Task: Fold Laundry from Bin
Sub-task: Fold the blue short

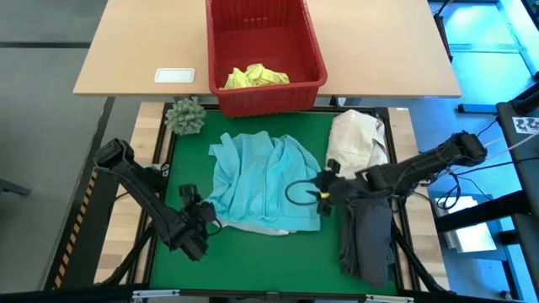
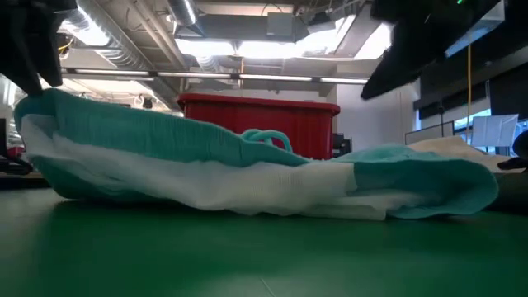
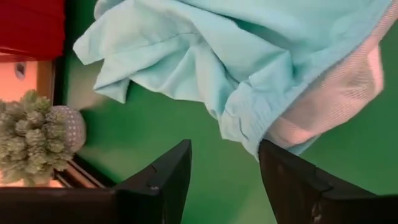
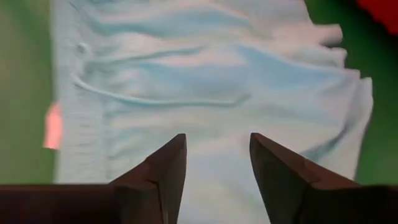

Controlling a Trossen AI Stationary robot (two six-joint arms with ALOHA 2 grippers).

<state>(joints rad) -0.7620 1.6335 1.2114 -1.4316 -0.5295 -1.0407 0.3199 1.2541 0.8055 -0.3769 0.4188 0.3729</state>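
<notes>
Turquoise garment (image 1: 265, 181) lies crumpled at centre of green worktop (image 1: 253, 261). Left tool (image 1: 205, 217) at its 8 o'clock edge, fingers apart, empty. Right tool (image 1: 324, 187) at its 3 o'clock edge, fingers apart, empty. Red bin (image 1: 313, 50) at 12 o'clock holds yellow garment (image 1: 255, 77).

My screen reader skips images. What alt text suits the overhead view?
A turquoise garment lies crumpled on a green mat, the left gripper and right gripper open at its edges. Behind it, a red bin holds yellow cloth.
</notes>
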